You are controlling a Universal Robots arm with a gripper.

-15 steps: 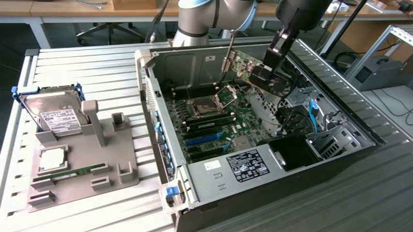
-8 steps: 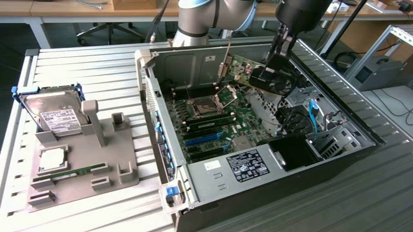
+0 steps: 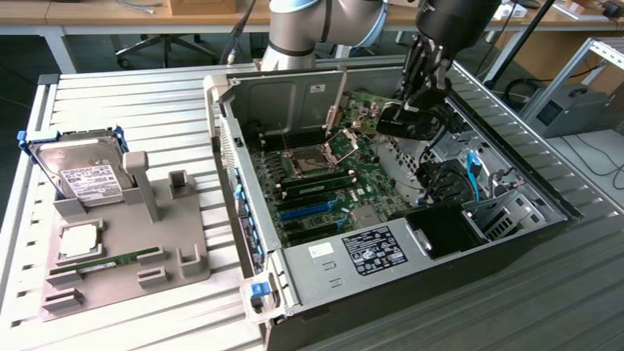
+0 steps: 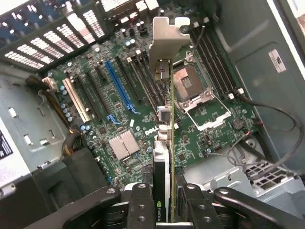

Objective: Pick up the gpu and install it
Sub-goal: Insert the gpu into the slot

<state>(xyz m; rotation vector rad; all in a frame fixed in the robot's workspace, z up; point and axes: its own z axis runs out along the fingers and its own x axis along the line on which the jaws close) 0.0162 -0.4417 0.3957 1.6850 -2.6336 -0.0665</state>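
Note:
The gpu (image 3: pixel 405 123) hangs in the air over the back part of the open computer case (image 3: pixel 381 252), above the motherboard (image 3: pixel 332 183). My gripper (image 3: pixel 421 93) is shut on it from above. In the wrist view the gpu (image 4: pixel 164 143) shows edge-on between my two black fingers (image 4: pixel 138 205), with its silvery bracket (image 4: pixel 164 38) at the far end, away from my gripper (image 4: pixel 164 212). Beneath it lie the motherboard's (image 4: pixel 209 138) slots, among them a long blue slot (image 4: pixel 119 86). The card touches no slot.
An open CPU socket (image 4: pixel 195 90) lies beside the card's line. Loose cables (image 4: pixel 257 143) run along the case wall. On the exterior view's left a grey tray (image 3: pixel 180 219) holds a hard drive (image 3: pixel 83 172), a CPU (image 3: pixel 78 241) and a green memory stick (image 3: pixel 107 262).

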